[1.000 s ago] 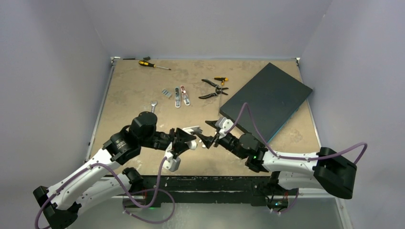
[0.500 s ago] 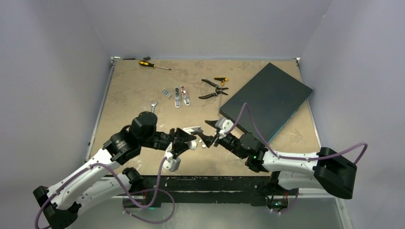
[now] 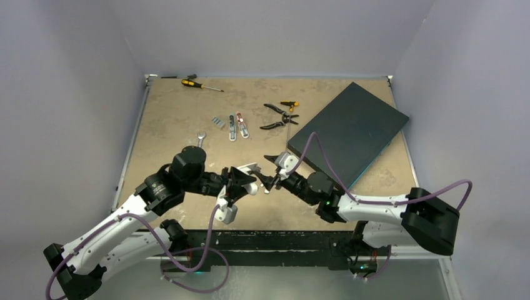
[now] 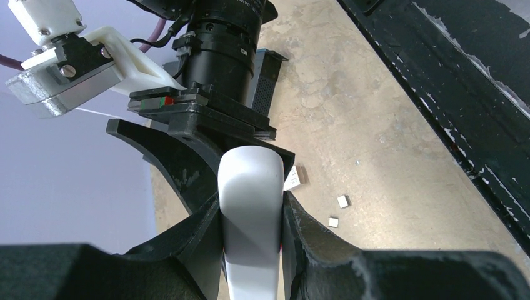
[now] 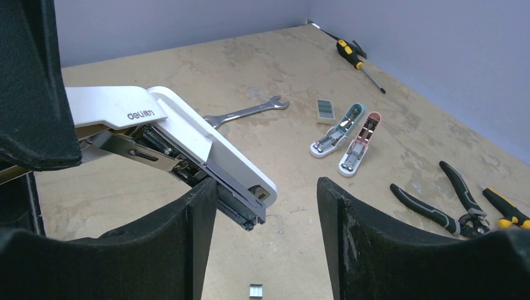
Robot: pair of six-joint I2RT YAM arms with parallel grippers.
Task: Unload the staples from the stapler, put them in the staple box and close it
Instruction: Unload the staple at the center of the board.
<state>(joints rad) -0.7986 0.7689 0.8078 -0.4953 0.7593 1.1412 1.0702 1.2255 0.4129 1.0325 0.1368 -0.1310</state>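
1. The surface (image 3: pixel 187 131) is a tan board, mottled like stone with lighter and darker patches.
2. A thin pale metal rim (image 3: pixel 130 156) runs along the left edge of the surface up to the far left corner.
3. A black bar (image 3: pixel 281 239) closes off the near edge. The left wrist view shows it scuffed with pale scratches.
4. The back wall (image 3: pixel 269 37), left wall (image 3: pixel 62 94) and right wall (image 3: pixel 469 94) are plain pale lavender-grey. They rise straight from the far, left and right edges.
5. Below the near edge lies a grey, faintly shiny level (image 3: pixel 287 281). Floor or lower shelf, I cannot tell.
6. The light is soft and even, and shadows on the surface are faint.
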